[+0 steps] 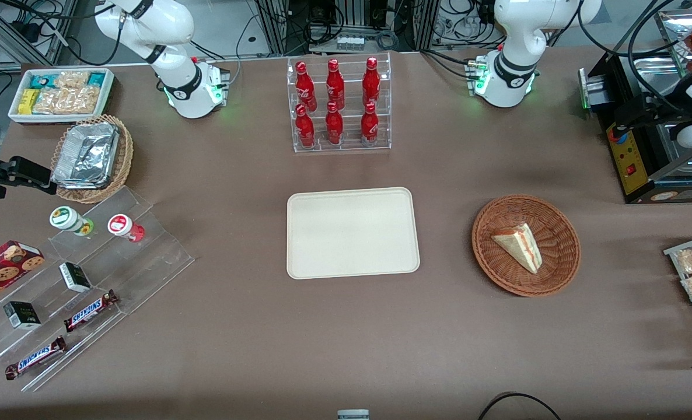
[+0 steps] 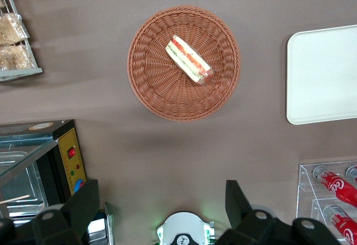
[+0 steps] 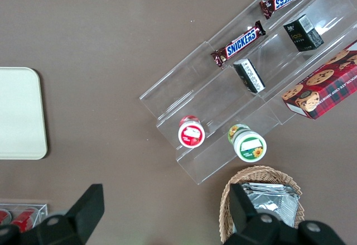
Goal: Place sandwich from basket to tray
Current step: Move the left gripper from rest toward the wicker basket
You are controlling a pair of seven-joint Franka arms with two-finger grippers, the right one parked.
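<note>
Sandwich [image 2: 188, 59] is lying in the basket [image 2: 150, 83] with its long axis slanting across the weave, and we are holding our gripper [image 2: 162, 211] high above the table, fingers spread wide, well apart from that basket, the tray [image 2: 323, 77] lying beside it.

- "SNICKERS" in blue letters on two brown candy bars [image 3: 239, 44] lying on the clear stepped stand [image 3: 223, 97].
- "Coca-Cola" script, partly legible, in white on the red bottles [image 1: 335, 86] in the clear rack.
- Print on the cookie box [image 1: 4, 265] and small dark cartons [image 3: 303, 32]: too small to read.
</note>
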